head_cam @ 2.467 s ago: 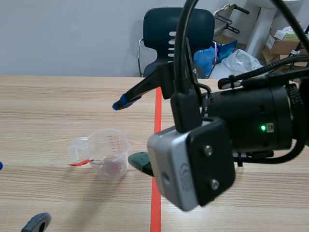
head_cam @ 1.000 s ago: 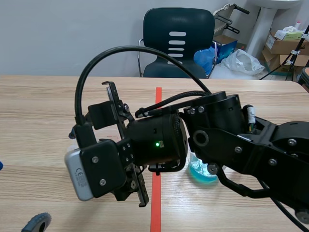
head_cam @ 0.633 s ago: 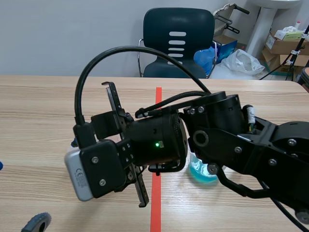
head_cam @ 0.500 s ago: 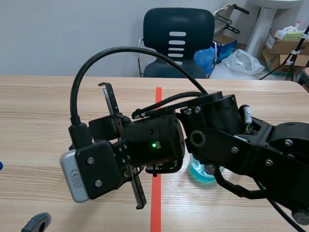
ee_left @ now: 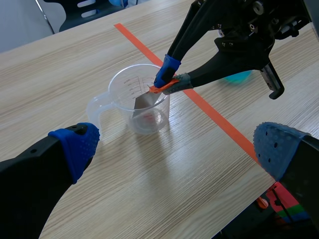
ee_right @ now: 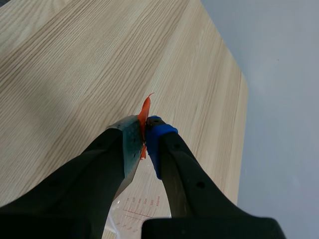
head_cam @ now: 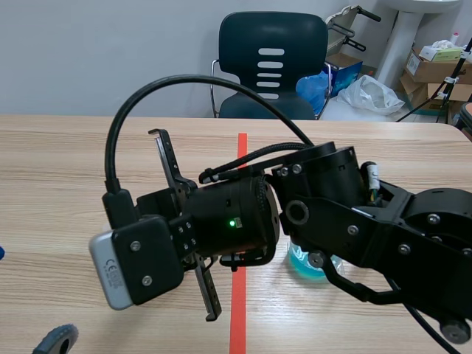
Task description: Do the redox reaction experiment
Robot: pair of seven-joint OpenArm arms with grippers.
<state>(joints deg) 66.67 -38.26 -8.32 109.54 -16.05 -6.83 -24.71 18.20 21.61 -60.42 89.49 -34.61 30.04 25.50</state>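
We see the right gripper (ee_left: 167,83) clenched on an orange strip (ee_left: 159,89), holding it at the rim of the clear measuring cup (ee_left: 149,117). A flat grey piece (ee_left: 143,101) hangs under the strip, down inside the cup; we can't tell if the two are one part. The right wrist view confirms it: both pads are pinched on the strip (ee_right: 145,110), and the cup (ee_right: 142,214) sits directly under the fingers.

The left gripper (ee_left: 177,149) is released, fingers wide apart, hovering short of the cup and not touching anything. The cup stands upright on the table (head_cam: 59,169), handle toward the left gripper, just beside the tape line (ee_left: 209,112).

In the scene view the right arm (head_cam: 354,228) comes in from 3 o'clock, crosses the tape line (head_cam: 237,317) and blocks the measuring cup. A cup of blue liquid (head_cam: 304,259) peeks out under the arm, at 3 o'clock of the tape. There is a chair (head_cam: 273,59) at 12 o'clock, past the table's far edge.
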